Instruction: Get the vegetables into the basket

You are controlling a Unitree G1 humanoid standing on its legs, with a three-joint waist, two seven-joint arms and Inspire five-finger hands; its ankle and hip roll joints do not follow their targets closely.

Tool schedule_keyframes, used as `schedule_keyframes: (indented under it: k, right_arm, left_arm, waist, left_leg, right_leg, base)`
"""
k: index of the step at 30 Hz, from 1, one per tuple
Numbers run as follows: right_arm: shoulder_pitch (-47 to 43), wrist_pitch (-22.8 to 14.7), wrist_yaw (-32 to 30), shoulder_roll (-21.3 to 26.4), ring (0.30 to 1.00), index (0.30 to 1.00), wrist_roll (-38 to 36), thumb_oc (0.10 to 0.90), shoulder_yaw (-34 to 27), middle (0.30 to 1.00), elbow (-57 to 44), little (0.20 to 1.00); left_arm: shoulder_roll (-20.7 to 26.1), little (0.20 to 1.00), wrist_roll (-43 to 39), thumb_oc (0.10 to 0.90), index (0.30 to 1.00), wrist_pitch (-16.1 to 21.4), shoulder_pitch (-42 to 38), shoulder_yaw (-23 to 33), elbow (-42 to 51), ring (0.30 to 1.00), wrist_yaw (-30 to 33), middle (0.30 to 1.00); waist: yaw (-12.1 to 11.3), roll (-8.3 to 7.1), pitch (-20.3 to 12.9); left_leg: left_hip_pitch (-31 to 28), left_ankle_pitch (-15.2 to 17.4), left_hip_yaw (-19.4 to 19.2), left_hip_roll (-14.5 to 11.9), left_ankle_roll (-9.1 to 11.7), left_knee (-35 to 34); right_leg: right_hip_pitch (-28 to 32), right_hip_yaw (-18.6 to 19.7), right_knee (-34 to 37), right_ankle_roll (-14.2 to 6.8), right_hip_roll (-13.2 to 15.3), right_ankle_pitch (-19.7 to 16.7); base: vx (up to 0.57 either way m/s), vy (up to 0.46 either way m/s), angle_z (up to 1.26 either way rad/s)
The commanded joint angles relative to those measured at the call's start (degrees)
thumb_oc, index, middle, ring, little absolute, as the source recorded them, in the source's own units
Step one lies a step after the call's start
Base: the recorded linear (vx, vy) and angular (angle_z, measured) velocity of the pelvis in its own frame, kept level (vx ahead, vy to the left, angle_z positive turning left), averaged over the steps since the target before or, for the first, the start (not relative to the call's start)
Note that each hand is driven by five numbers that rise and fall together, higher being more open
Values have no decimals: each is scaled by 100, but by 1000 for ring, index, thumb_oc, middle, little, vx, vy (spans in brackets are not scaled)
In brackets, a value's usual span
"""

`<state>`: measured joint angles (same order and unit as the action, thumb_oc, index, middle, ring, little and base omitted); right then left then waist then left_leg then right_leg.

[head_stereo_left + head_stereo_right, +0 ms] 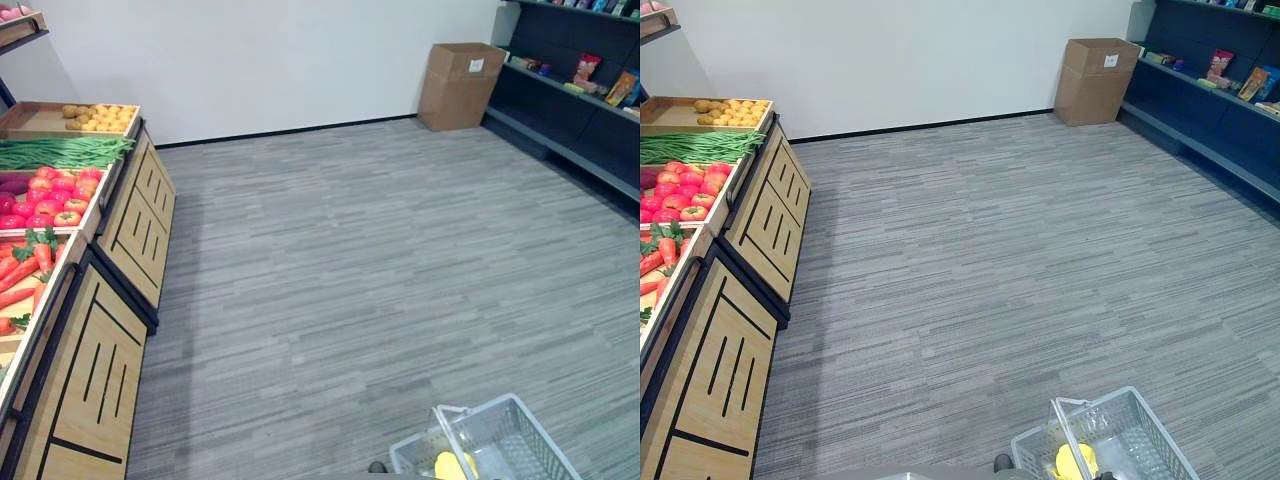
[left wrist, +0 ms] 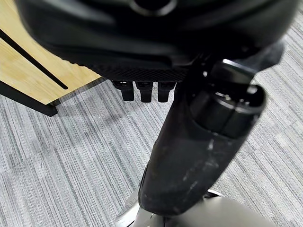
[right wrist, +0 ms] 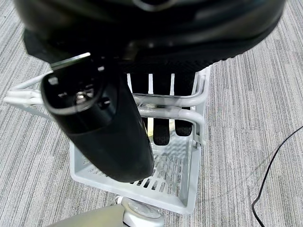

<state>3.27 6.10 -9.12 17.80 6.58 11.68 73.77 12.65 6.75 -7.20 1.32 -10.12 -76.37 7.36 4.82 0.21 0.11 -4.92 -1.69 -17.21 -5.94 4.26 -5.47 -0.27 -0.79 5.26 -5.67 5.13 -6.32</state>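
Observation:
A light grey plastic basket [image 1: 500, 430] hangs low at my right side with a yellow item [image 1: 452, 465] lying in it. My right hand [image 3: 99, 127] has its fingers [image 3: 161, 132] curled under the basket's two white handles [image 3: 165, 101]. On the wooden produce stand [image 1: 100, 370] at the left lie carrots [image 1: 25, 270], red tomatoes [image 1: 55, 195], green beans [image 1: 60, 150] and yellow round produce [image 1: 100, 117]. My left hand [image 2: 199, 142] hangs over the grey floor beside the stand's base, fingers [image 2: 144, 90] relaxed and holding nothing.
A cardboard box [image 1: 460, 85] stands against the white back wall at the far right. Dark shelves [image 1: 580, 110] with packaged goods run along the right side. Grey striped floor [image 1: 350, 270] lies wide between the stand and the shelves.

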Motion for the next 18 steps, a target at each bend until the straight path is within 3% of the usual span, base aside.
schedule_keyframes:
  k: [1, 5, 6, 18]
  right_arm:
    - [-407, -215, 122, -177, 300, 300, -167, 400, 149, 300, 44, 300]
    - [-415, -238, 149, -158, 300, 300, -165, 400, 175, 300, 6, 300]
    - [-473, -306, 217, -255, 300, 300, -981, 400, 40, 300, 61, 300]
    - [-465, -308, 259, -280, 300, 300, -834, 400, 79, 300, 188, 300]
  left_arm:
    - [77, 1000, -10, 900, 1000, 183, -545, -53, 73, 1000, 29, 1000]
    - [78, 1000, 63, 900, 1000, 184, -532, -90, 60, 1000, 20, 1000]
    - [42, 1000, -486, 900, 1000, 266, -585, 102, 127, 1000, 256, 1000]
    - [7, 1000, -445, 900, 1000, 289, -521, 100, 92, 1000, 211, 1000]
  waist:
    - [46, -107, 280]
    - [42, -107, 271]
    - [-270, -179, 440]
    - [-305, -199, 419]
  left_leg:
    - [-83, 29, 240, 50, 94, 47]
    - [-82, 31, 231, 59, 89, 47]
    - [195, -43, 884, 407, -162, 47]
    - [97, 35, 880, 422, -171, 47]
  right_leg:
    - [-27, -121, -297, -432, 506, 152]
    - [-32, -113, -298, -435, 509, 146]
    - [543, -340, -286, -81, -10, 719]
    - [610, -297, -245, -122, 2, 707]
  base:
    - [0, 0, 0]
    - [0, 0, 0]
    - [0, 0, 0]
    - [34, 12, 8]
